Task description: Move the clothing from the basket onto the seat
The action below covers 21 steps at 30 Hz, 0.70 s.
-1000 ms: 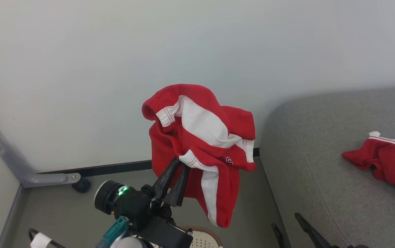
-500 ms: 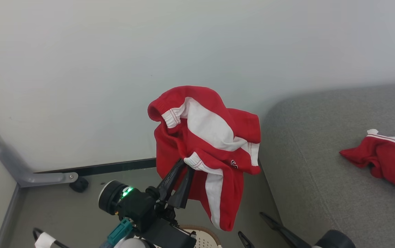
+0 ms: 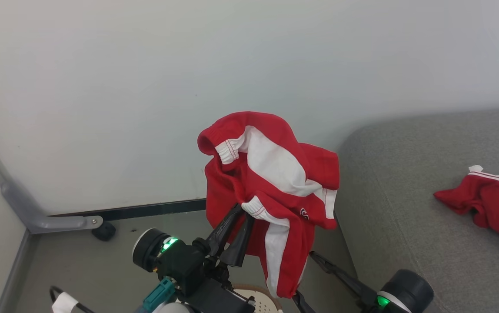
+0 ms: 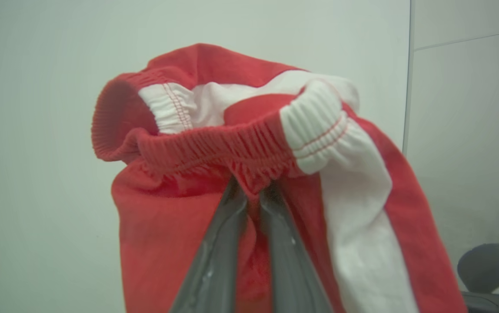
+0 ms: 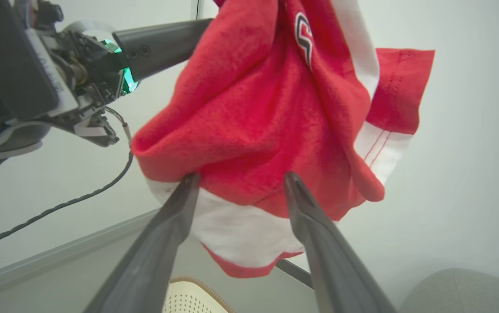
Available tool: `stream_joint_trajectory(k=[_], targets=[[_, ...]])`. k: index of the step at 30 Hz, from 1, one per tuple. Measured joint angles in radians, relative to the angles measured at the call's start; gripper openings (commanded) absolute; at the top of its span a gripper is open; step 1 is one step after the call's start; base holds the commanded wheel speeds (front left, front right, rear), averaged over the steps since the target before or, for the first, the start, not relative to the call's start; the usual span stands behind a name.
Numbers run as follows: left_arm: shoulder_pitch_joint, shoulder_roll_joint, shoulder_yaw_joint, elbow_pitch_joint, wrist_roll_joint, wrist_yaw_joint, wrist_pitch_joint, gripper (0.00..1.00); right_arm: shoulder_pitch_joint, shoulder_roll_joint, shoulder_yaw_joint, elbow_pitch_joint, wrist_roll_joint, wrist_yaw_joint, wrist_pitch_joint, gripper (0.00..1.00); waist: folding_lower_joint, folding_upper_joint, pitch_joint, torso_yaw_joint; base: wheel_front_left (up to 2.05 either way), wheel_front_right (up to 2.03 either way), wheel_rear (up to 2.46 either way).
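Head view: my left gripper (image 3: 243,209) is pinched tight on the elastic waistband of the red-and-white shorts (image 3: 275,169), which drape over its fingertips and hang below them. Under that wrist a sliver of rim from the basket (image 3: 271,293) peeks out, the rest cut off. My right gripper (image 3: 302,274) sits beneath the hanging hem, spread wide, holding nothing. The seat (image 3: 388,208) lies to its right, another red garment (image 3: 488,202) on it, clipped by the frame edge. Left wrist view: both fingers meet in the bunched waistband. Right wrist view: the hem hangs at my spread fingertips; I can't tell whether they touch it
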Motion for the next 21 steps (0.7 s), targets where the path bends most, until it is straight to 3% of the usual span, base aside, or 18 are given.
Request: stream_joint_trajectory(k=[21], targets=[[0.0, 0.001, -0.07, 0.002, -0.009, 0.0, 0.0, 0.0, -0.137, 0.047, 0.029, 0.097, -0.035, 0.0, 0.0, 1.0, 0.0, 0.0, 0.0, 0.022, 0.0, 0.0, 0.0]])
